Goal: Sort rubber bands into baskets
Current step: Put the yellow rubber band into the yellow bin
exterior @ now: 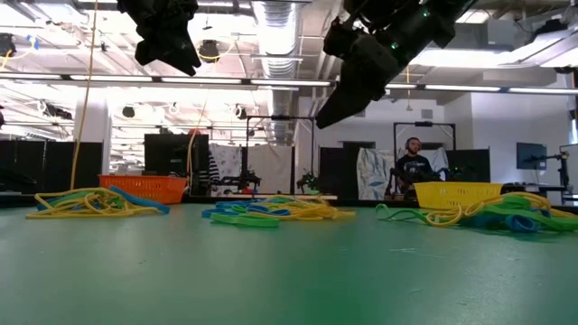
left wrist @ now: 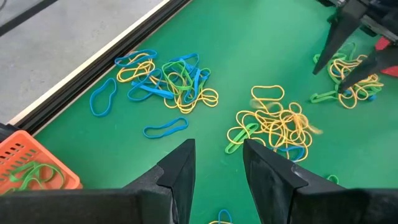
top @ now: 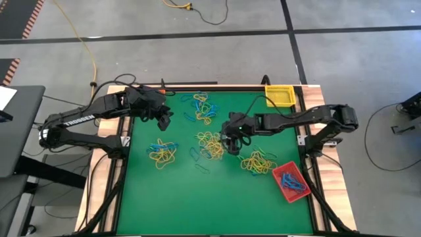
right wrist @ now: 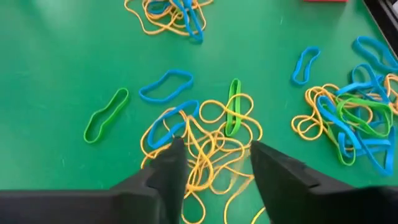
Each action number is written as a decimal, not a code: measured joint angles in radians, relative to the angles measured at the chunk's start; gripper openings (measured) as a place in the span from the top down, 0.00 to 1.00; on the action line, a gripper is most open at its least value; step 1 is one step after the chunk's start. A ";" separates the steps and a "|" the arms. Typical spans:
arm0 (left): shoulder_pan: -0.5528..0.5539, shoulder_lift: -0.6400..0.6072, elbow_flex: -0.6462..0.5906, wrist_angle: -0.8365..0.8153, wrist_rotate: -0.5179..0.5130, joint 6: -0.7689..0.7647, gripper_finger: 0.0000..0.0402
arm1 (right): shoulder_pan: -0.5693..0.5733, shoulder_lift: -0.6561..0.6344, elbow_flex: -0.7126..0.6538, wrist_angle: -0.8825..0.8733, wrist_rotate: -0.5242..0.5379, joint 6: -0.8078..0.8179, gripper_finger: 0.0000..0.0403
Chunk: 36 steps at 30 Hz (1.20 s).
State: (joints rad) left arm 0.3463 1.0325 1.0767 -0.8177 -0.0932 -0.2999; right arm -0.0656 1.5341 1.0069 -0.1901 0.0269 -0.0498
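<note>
— On the worktop (top: 138,197) at nine o'clock, what's there?
— Left tool (top: 164,120), fingers partly apart, empty, above loose rubber bands (top: 162,153).
— And rightward?
— Right tool (top: 231,146), half open, hovers over a yellow tangle (right wrist: 205,146); one green band (right wrist: 233,115) runs twelve-to-six just ahead.

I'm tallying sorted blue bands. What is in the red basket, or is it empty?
Not empty: the red basket holds a small tangle of blue rubber bands, seen in the high view. How many cannot be told.

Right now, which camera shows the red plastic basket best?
The high view: the red plastic basket lies whole at the green mat's right edge, blue bands inside. The left wrist view catches only a red sliver; the low and right wrist views don't clearly show it.
</note>
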 joint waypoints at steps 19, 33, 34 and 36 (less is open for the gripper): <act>0.000 0.000 0.000 0.000 0.000 0.000 0.69 | -0.066 0.268 -0.016 0.074 0.089 0.046 0.55; 0.000 0.000 0.000 0.000 0.000 0.000 0.69 | -0.140 0.354 -0.016 0.196 -0.002 0.076 0.62; 0.000 0.000 0.000 0.000 0.000 0.000 0.69 | -0.140 0.360 -0.015 0.197 -0.002 0.076 0.62; 0.000 0.000 0.000 0.000 0.000 0.000 0.69 | -0.141 0.379 -0.013 0.209 0.000 0.074 0.64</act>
State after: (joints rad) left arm 0.3466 1.0325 1.0767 -0.8174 -0.0930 -0.3000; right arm -0.2062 1.9128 0.9942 0.0188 0.0266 0.0246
